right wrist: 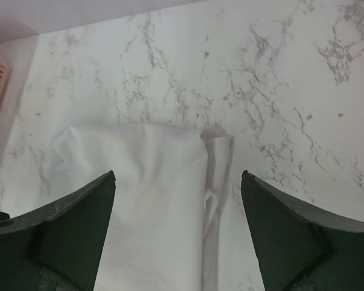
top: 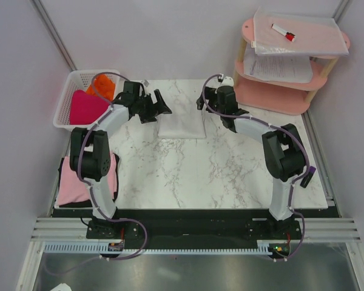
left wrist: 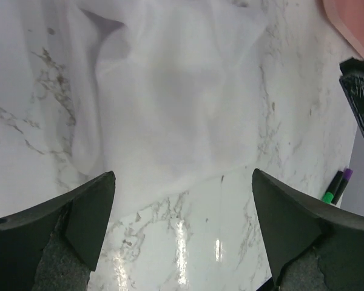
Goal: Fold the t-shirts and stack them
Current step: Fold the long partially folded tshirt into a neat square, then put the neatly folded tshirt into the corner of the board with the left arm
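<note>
Marble-patterned table (top: 230, 176) between plain white walls, with the two arms reaching from the near edge toward its rear centre. On it lies the white t-shirt (top: 182, 127), flat on the marble between the two hands and folded to a small rectangle. In the right wrist view its far edge is straight, with a narrow flap doubled over at the right corner; in the left wrist view the cloth looks softer and creased.

The left hand (left wrist: 182, 176) hangs just above the shirt's left side with its jaws spread wide and nothing between them. The right hand (right wrist: 178, 176) is the same at the right side: fully apart, holding nothing.

At the table's rear left stands a white lattice basket (top: 64, 109) holding a magenta t-shirt (top: 88, 108) and an orange t-shirt (top: 103, 90). A pale pink t-shirt (top: 70, 185) lies at the near left, partly behind the left arm. A pink shelf (top: 273, 98) at the rear right carries paper sheets (top: 276, 66) and a red marker (top: 283, 32).
</note>
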Motion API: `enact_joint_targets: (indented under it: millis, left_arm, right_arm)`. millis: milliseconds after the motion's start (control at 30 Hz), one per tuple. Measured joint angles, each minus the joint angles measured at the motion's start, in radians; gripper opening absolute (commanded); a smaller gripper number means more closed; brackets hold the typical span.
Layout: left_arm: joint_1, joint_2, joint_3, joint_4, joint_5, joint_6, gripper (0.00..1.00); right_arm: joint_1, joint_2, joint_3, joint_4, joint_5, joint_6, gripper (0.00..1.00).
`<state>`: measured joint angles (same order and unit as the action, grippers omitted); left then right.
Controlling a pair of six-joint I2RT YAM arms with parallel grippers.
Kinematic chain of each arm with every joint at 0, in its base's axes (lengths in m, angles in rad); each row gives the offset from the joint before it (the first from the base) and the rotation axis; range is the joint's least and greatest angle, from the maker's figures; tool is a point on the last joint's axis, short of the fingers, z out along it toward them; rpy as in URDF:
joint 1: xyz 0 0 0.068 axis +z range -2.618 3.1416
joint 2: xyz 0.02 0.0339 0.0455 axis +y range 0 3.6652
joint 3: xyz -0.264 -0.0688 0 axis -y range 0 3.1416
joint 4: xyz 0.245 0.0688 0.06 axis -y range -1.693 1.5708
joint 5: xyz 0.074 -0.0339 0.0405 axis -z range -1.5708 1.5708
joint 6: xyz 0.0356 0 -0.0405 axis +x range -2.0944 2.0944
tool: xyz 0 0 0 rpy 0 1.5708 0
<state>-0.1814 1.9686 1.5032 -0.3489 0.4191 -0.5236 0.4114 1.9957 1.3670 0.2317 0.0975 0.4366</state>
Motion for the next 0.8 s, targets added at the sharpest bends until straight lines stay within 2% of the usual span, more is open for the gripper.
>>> enact_joint_targets:
  millis: [33, 67, 100, 133, 300, 533, 700, 800]
  left_arm:
    - [-0.012, -0.038, -0.029, 0.012, 0.000, 0.003, 0.95]
    - [-0.025, -0.073, -0.057, 0.032, 0.000, 0.006, 0.71]
    - [-0.040, -0.108, -0.089, 0.061, 0.001, 0.009, 0.40]
    - [-0.051, -0.127, -0.108, 0.080, 0.005, 0.008, 0.02]
    - [-0.085, -0.128, -0.169, 0.227, 0.093, -0.011, 0.02]
    - [-0.075, 0.090, -0.235, 0.585, 0.304, -0.190, 0.02]
    - [-0.069, 0.260, -0.279, 0.784, 0.402, -0.340, 0.02]
    - [-0.063, 0.295, -0.298, 0.887, 0.453, -0.409, 0.02]
  right_arm:
    - [0.001, -0.021, -0.005, 0.011, -0.017, 0.006, 0.30]
    - [0.002, -0.030, -0.006, 0.024, -0.031, 0.005, 0.00]
    - [0.003, -0.037, -0.009, 0.050, -0.060, 0.014, 0.00]
    - [0.005, -0.037, -0.010, 0.069, -0.087, 0.023, 0.00]
    - [0.011, 0.057, 0.042, 0.113, -0.241, 0.079, 0.00]
    - [0.011, 0.335, 0.248, 0.166, -0.453, 0.201, 0.00]
    - [0.005, 0.406, 0.277, 0.172, -0.494, 0.251, 0.00]
    - [-0.009, 0.423, 0.277, 0.178, -0.497, 0.266, 0.00]
